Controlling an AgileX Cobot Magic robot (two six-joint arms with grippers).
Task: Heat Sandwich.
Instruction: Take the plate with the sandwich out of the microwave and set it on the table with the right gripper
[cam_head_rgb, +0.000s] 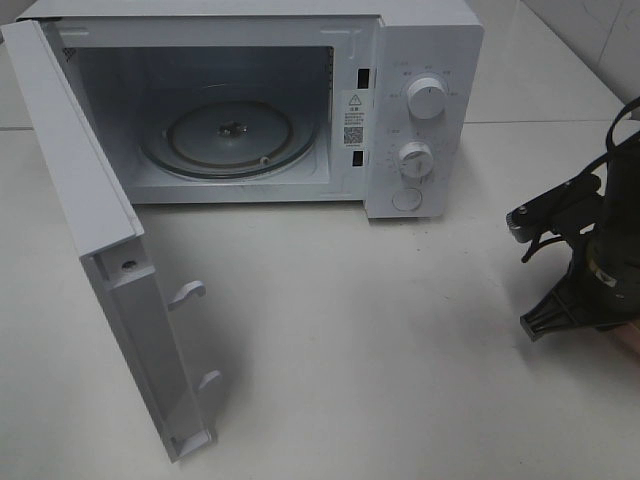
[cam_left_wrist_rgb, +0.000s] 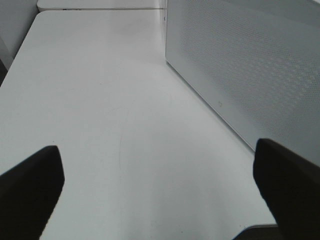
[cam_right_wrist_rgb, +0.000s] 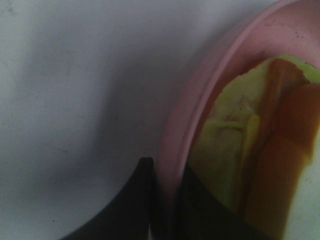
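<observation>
Sandwich (cam_right_wrist_rgb: 240, 165) lies on the pink plate (cam_right_wrist_rgb: 200, 120), whose rim the right hand (cam_right_wrist_rgb: 162, 200) pinches, likely to carry both into the microwave (cam_head_rgb: 420, 60) standing open at the tabletop's (cam_head_rgb: 400, 350) far side. Left hand (cam_left_wrist_rgb: 155, 195) hangs wide open, empty.

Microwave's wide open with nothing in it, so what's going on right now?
The microwave stands with its door swung open and the glass turntable bare. At the table's right edge, the right gripper is shut on the rim of the pink plate carrying the sandwich, not yet brought over. The left gripper is open over bare table beside the door.
</observation>
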